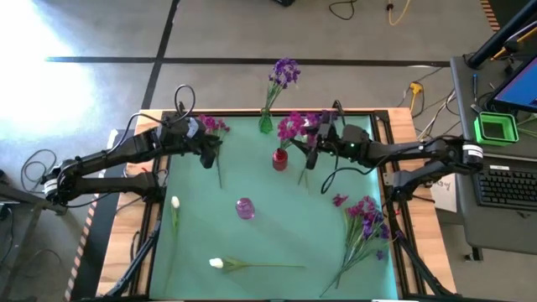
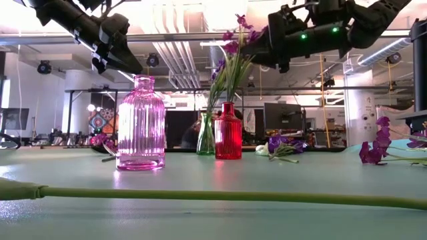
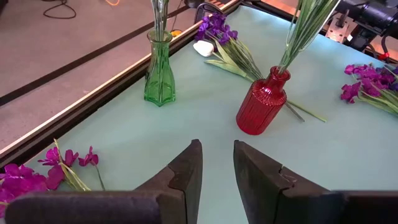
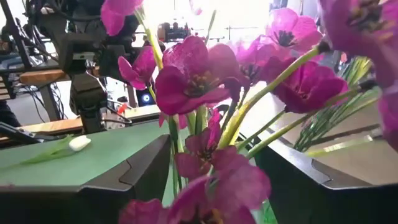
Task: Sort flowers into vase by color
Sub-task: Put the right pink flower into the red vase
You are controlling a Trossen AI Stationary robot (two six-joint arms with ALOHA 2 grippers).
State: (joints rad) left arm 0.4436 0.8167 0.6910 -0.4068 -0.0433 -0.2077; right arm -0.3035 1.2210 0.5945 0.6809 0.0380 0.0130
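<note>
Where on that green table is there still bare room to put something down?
The widest bare patch lies between the pink vase, the red vase and the purple flower heap by the right edge. Another sits between the two white flowers at the left. The far edge, around the green vase and both grippers, is crowded.

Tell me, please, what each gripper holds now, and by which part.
Left gripper: nothing between its fingers. Right gripper: open around the magenta-pink artificial flowers above the red ribbed glass vase; a firm hold cannot be told.
</note>
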